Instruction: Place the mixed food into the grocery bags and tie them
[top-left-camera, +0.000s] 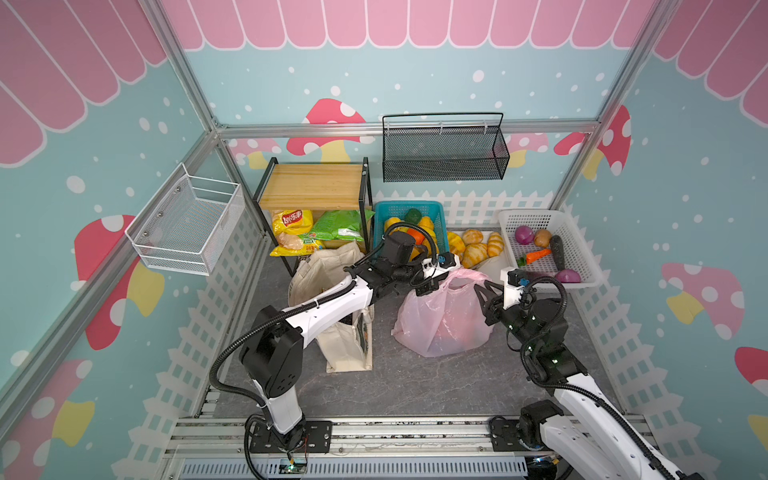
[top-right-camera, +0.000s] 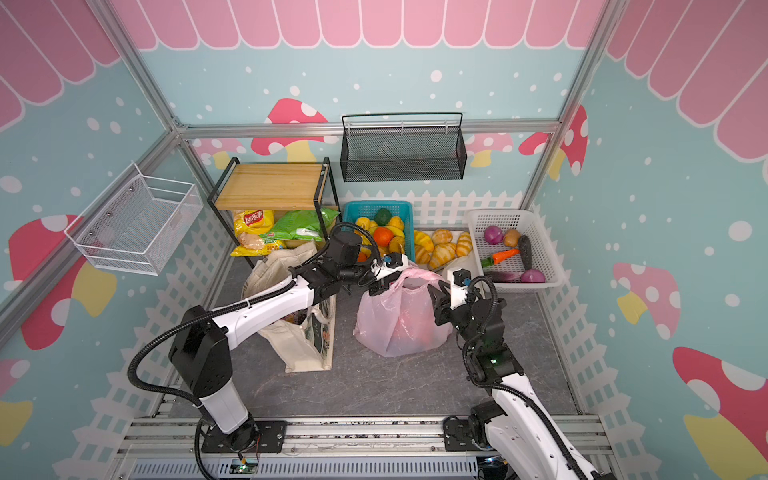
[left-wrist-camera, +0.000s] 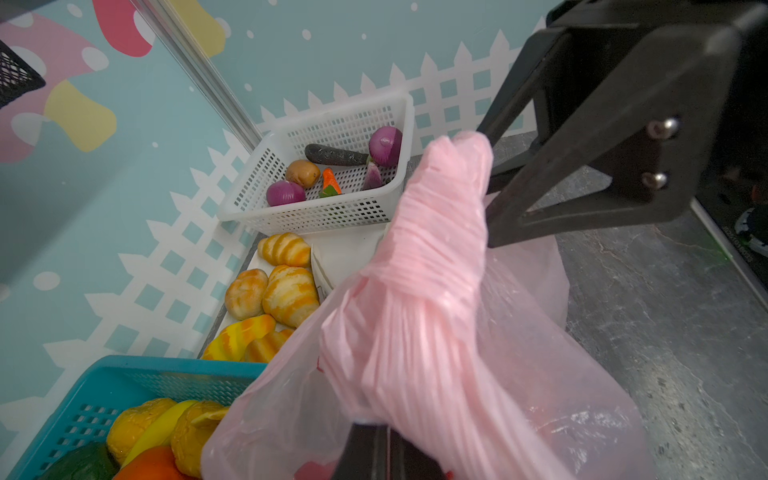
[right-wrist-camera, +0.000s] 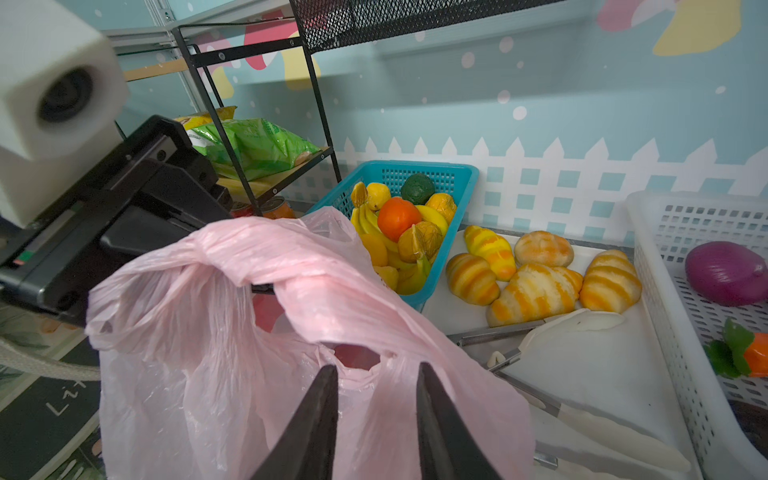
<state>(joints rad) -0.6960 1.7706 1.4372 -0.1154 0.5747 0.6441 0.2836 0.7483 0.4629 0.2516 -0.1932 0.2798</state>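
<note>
Pink bag (top-left-camera: 444, 324) held up for tying, mid-frame.
The left gripper (top-left-camera: 423, 286) pinches one handle (left-wrist-camera: 436, 249); the right gripper (right-wrist-camera: 377, 368), part-open, empty, faces the other.

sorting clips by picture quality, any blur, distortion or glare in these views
Left wrist view: the pink bag, close to the lens, looks soft. Right wrist view: the white camera block is out of focus and bright. Both top views: sharp, evenly lit, frame posts lean outward, a wide-angle look.
</note>
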